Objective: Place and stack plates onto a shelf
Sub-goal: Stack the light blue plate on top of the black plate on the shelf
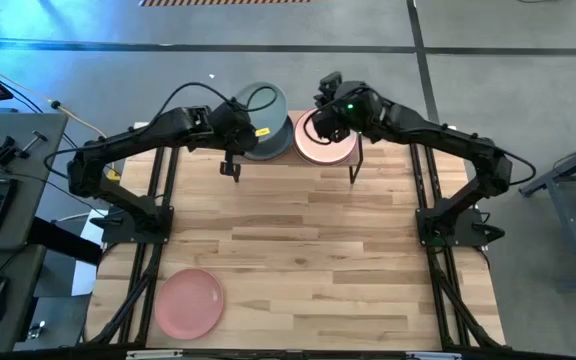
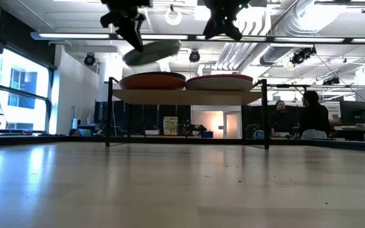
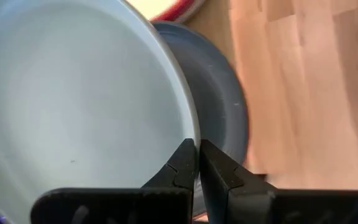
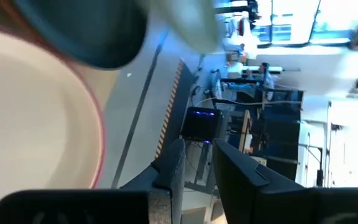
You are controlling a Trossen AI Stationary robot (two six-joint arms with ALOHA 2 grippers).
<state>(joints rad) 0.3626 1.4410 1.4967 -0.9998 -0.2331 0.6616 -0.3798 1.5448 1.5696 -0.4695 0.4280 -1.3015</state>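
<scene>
Slatted wooden tabletop (image 1: 298,260) | shelf (image 1: 353,165) at 12 o'clock, two plate stacks on it | pink plate (image 1: 189,302) lying alone at 7 o'clock | left gripper (image 1: 236,131) clamped on pale teal plate (image 1: 265,110), tilted above left stack | right gripper (image 1: 320,122) over cream plate (image 1: 325,143), fingers apart, holding nothing

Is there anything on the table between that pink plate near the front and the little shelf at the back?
No. In the high view, only bare wooden tabletop lies between the pink plate and the shelf.
</scene>
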